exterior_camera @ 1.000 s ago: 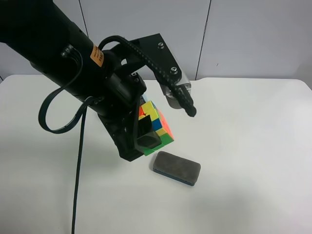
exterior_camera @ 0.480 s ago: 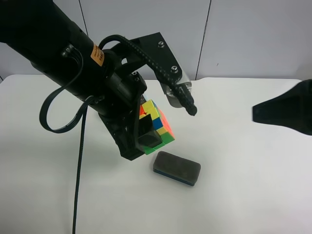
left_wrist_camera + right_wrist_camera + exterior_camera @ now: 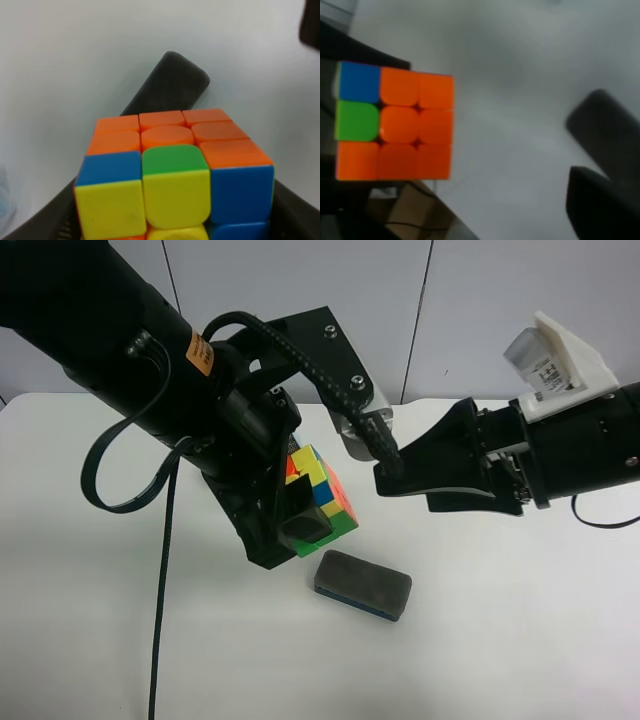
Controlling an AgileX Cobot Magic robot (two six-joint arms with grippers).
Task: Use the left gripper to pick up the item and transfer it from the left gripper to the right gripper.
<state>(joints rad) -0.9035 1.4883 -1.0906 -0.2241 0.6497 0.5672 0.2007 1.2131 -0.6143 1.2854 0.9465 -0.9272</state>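
The item (image 3: 322, 502) is up off the table (image 3: 520, 640), clamped tight in the left gripper (image 3: 308, 520), with one black finger across its near face. I'd guess it's held out in the air like that so the other arm gets free sides to grab. The right wrist view backs that up, since the orange face (image 3: 395, 122) looks straight at it. The dark eraser (image 3: 362, 584) lies on the table at roughly 5 o'clock from the cube, out of the way. The right gripper (image 3: 405, 490) sits at about 3 o'clock from the cube, close but not touching, jaws spread wide with nothing in them. Versus a second ago, that arm wasn't in the shot at all. Half a second ago it was just poking in at the edge. Cube and left arm haven't budged.
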